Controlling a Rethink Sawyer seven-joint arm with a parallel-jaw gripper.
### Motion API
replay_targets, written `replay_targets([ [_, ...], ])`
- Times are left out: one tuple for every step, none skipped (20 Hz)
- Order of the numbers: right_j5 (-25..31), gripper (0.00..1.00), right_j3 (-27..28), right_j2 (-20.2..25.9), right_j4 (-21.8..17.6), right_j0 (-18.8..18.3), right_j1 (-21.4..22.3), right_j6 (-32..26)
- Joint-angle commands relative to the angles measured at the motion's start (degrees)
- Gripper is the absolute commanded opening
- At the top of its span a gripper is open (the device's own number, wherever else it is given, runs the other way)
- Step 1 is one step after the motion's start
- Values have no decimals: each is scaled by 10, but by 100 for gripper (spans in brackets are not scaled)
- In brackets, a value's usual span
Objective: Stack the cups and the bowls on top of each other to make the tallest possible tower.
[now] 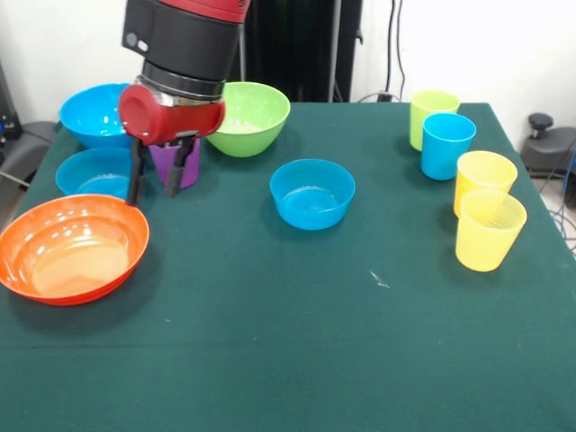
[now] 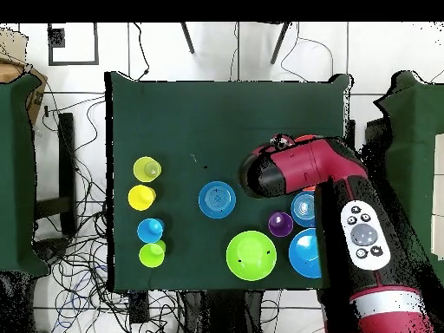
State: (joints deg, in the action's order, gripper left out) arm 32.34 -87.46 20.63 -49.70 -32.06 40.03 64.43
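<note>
By the orange bowl's [image 1: 72, 247] right side, the gripper [image 1: 155, 184] hangs with fingers apart, empty, purple cup [image 1: 175, 166] just behind. A descent here risks tipping the bowl.

Orange bowl [image 1: 72, 249], lime bowl [image 1: 249, 117], purple cup [image 1: 175, 166], two yellow cups [image 1: 486, 220], dark green bench [image 1: 297, 351].

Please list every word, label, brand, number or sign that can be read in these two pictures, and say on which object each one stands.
No text can be read in either view.
The arm carries a white panel with round dark buttons; any marks on them are too small to read.
The cups and the bowls are plain, with no print showing.
The green table shows no label or sign.
</note>
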Motion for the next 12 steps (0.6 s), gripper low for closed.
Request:
replay_targets([
  [-13,100,47,-64,-6,28,-24,145],
  [-13,100,46,-70,-2,29,-23,153],
  [-13,100,49,-77,2,32,-24,162],
  [-14,100,49,-83,5,34,-24,168],
  [-16,100,51,-89,8,36,-26,178],
  [-17,100,53,-96,12,39,-29,190],
  [-19,100,56,-103,17,42,-32,201],
  [-17,100,56,-106,20,44,-33,203],
  [-16,100,56,-108,23,46,-34,205],
  [-15,100,54,-108,26,43,-34,201],
  [-11,100,56,-108,29,45,-35,200],
  [-7,100,56,-107,32,43,-36,199],
])
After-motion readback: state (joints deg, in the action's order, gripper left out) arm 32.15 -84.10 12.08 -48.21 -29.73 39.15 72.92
